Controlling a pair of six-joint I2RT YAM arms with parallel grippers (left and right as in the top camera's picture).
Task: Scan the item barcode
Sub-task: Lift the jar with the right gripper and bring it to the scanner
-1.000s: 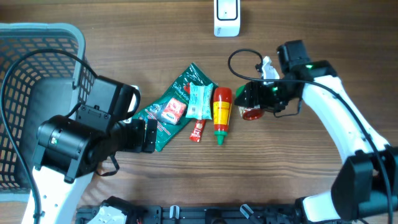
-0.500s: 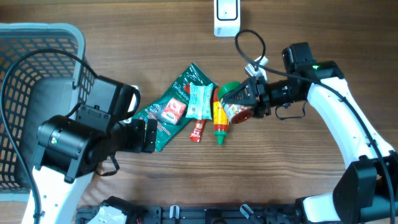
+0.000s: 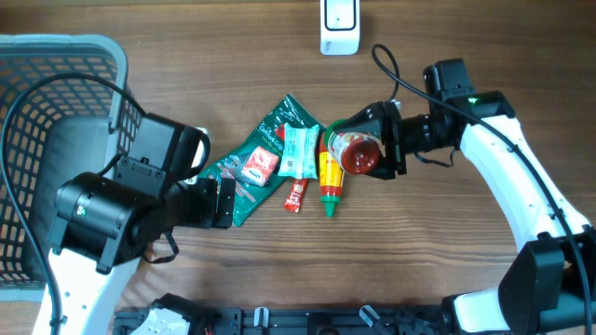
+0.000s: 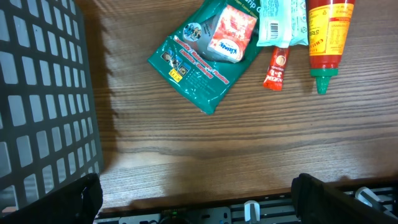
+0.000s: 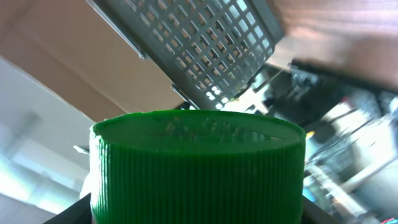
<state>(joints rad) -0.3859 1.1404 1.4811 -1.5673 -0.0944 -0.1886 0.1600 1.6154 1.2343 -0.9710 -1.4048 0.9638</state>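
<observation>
Wooden bench [image 3: 466,56] below; right hand [image 3: 384,141] clamps the green-capped jar [image 3: 358,154], rigid, probably slippery, best held round its body; left hand [image 3: 225,203] gapes wide.

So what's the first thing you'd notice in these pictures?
Probably the red jar with the green lid, held by the right gripper, right of the middle. Next, the bright pile with a green packet and a red sauce bottle in the middle of the table, and the big grey basket at the left.
</observation>
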